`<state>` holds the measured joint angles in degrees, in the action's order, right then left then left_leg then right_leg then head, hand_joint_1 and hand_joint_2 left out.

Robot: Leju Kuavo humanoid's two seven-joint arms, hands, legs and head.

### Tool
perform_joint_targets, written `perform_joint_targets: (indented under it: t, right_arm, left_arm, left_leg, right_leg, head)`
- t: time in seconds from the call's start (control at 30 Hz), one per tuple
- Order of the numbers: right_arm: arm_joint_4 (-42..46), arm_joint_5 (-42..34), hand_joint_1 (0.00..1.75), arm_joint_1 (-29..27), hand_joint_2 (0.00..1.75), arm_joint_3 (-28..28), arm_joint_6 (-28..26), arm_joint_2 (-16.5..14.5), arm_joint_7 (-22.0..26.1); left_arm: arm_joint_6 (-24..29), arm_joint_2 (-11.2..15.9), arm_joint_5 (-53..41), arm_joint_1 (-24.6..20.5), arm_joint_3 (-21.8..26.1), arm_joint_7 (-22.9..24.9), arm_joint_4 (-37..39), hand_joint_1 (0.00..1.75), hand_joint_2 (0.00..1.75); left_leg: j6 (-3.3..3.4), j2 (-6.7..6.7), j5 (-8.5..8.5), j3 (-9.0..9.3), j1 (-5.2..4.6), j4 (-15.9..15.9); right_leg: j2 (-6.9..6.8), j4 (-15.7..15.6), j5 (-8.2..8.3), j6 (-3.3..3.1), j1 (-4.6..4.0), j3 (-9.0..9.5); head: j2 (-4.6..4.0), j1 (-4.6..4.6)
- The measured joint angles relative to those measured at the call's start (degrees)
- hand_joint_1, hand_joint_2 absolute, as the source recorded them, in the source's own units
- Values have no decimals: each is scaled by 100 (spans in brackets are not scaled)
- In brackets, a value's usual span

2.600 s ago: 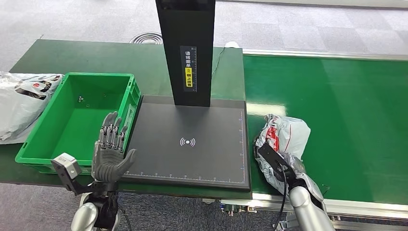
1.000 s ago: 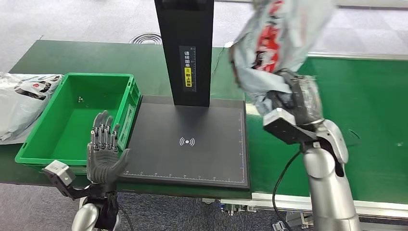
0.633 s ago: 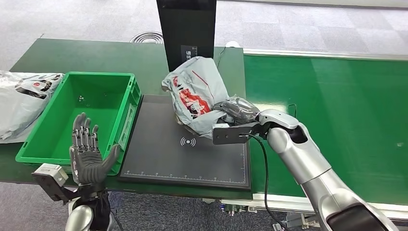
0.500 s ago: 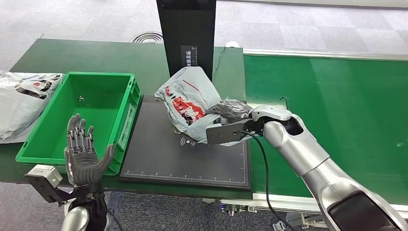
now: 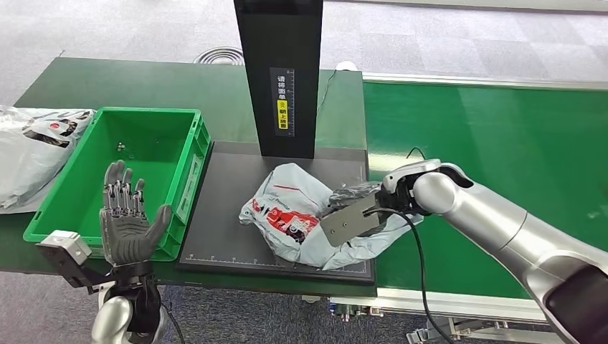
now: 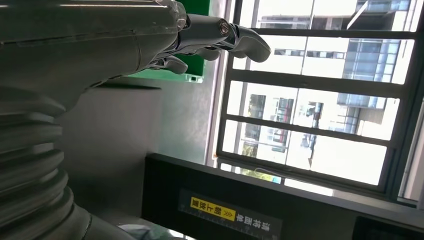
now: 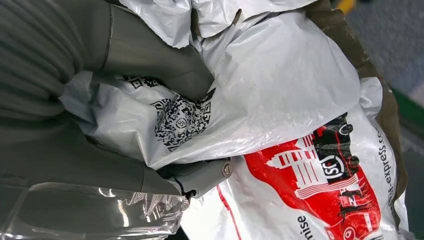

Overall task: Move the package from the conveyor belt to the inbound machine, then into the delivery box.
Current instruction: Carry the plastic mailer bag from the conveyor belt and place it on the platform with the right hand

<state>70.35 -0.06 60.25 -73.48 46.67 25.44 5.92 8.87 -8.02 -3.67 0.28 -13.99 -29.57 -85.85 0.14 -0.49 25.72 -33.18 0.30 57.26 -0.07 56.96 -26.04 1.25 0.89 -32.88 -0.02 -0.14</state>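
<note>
The package [image 5: 297, 215], a grey plastic mailer with red and black print, lies on the black inbound machine plate [image 5: 229, 186] near its front right. My right hand [image 5: 353, 199] grips the package's right side; in the right wrist view the thumb [image 7: 165, 70] and a finger [image 7: 200, 177] pinch the bag [image 7: 280, 100] beside a QR label. My left hand [image 5: 129, 222] is raised with fingers spread, holding nothing, in front of the green delivery box [image 5: 79, 208]. The left wrist view shows its fingers [image 6: 220, 35] extended.
The machine's black scanner column [image 5: 279, 72] stands at the back of the plate. The green conveyor belt [image 5: 502, 136] runs to the right. More grey mailers [image 5: 32, 150] lie left of the box. A black cable [image 5: 419, 265] hangs from my right wrist.
My right arm lifted the package off the belt, swung it left over the plate and lowered it onto the plate. My left hand stayed raised, shifting slightly.
</note>
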Motion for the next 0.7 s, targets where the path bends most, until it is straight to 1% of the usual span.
perform_joint_targets:
  t: [0.07, 0.17, 0.3, 0.47, 0.5, 0.6, 0.63, 0.7]
  right_arm:
    - [217, -120, 175, 84, 175, -190, 44, 187, -148]
    - [414, -99, 175, 211, 175, -442, 42, 358, -316]
    - [484, 93, 175, 339, 175, -688, -66, 430, -477]
    - [493, 146, 175, 423, 175, -870, -105, 460, -514]
    - [494, 150, 147, 433, 175, -893, -113, 463, -517]
    - [494, 261, 17, 450, 175, -948, -216, 464, -518]
    - [489, 375, 0, 451, 131, -964, -308, 464, -504]
    - [449, 729, 0, 450, 44, -995, -583, 462, -453]
  left_arm:
    - [-5, 14, 10, -43, -40, 49, 9, 0, 175]
    - [-2, 20, 10, -75, -62, 113, 13, 0, 175]
    - [20, 26, 8, -72, -66, 173, 13, 0, 175]
    - [22, 33, 7, -71, -66, 181, 13, 0, 175]
    - [22, 34, 6, -71, -66, 181, 13, 0, 175]
    - [26, 36, 4, -69, -66, 181, 13, 0, 175]
    - [30, 37, -1, -64, -66, 181, 13, 0, 175]
    - [42, 38, -23, -41, -66, 181, 11, 0, 175]
  left_leg:
    - [0, 0, 0, 0, 0, 0]
    - [0, 2, 0, 2, 0, 0]
    - [-1, 3, 0, 3, 1, 0]
    - [-1, 3, 0, 3, 2, 0]
    - [-1, 3, 0, 2, 2, 0]
    - [-1, 3, 0, 2, 2, 0]
    - [-1, 3, 0, 1, 2, 0]
    - [0, 3, 0, 0, 2, 0]
  right_leg:
    - [1, 0, 0, 0, 0, 0]
    - [2, 0, 1, 1, -3, 0]
    - [3, 1, 1, 0, -8, 1]
    - [3, 1, 1, 0, -7, 1]
    - [3, 1, 1, 0, -7, 1]
    - [3, 1, 1, 0, -5, 1]
    - [3, 1, 1, 0, -5, 1]
    - [3, 1, 1, 0, -5, 1]
  head:
    - [0, 0]
    - [0, -1]
    - [0, -1]
    - [0, -1]
    - [0, 0]
    - [0, 1]
    - [0, 0]
    - [0, 0]
